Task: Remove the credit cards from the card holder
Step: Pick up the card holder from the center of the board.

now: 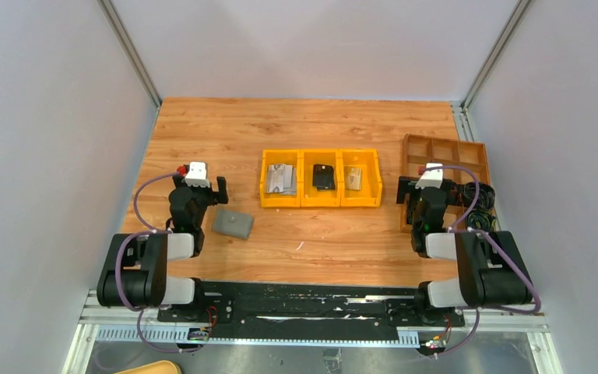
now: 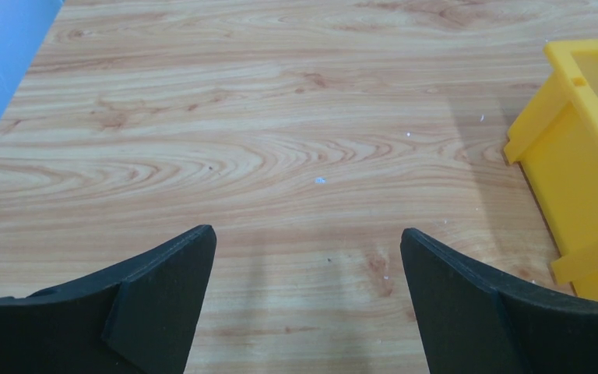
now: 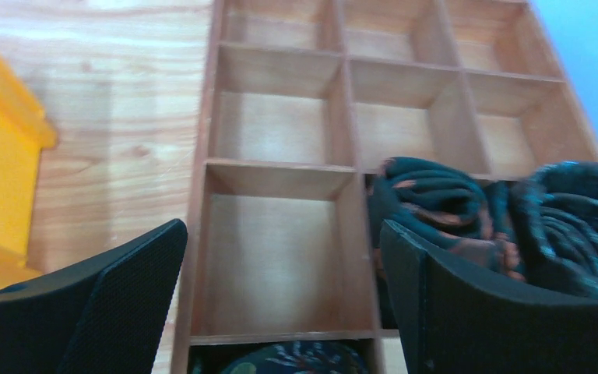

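Note:
The grey card holder (image 1: pixel 233 224) lies closed on the wooden table, just right of my left arm; its inside is hidden. Pale flat credit cards (image 1: pixel 281 178) lie in the left compartment of the yellow bin tray (image 1: pixel 321 204), and one more pale card (image 1: pixel 353 178) lies in the right compartment. My left gripper (image 1: pixel 200 187) (image 2: pixel 308 257) hangs open over bare wood, behind and left of the holder, with nothing between its fingers. My right gripper (image 1: pixel 434 188) (image 3: pixel 283 241) is open above a wooden organiser (image 3: pixel 276 167) and holds nothing.
Flat black cards lie in the tray's middle compartment. The tray's corner (image 2: pixel 584 156) shows at the right of the left wrist view. The wooden organiser (image 1: pixel 445 148) at the far right holds dark patterned fabric (image 3: pixel 475 210) in its near cells. Grey walls enclose the table.

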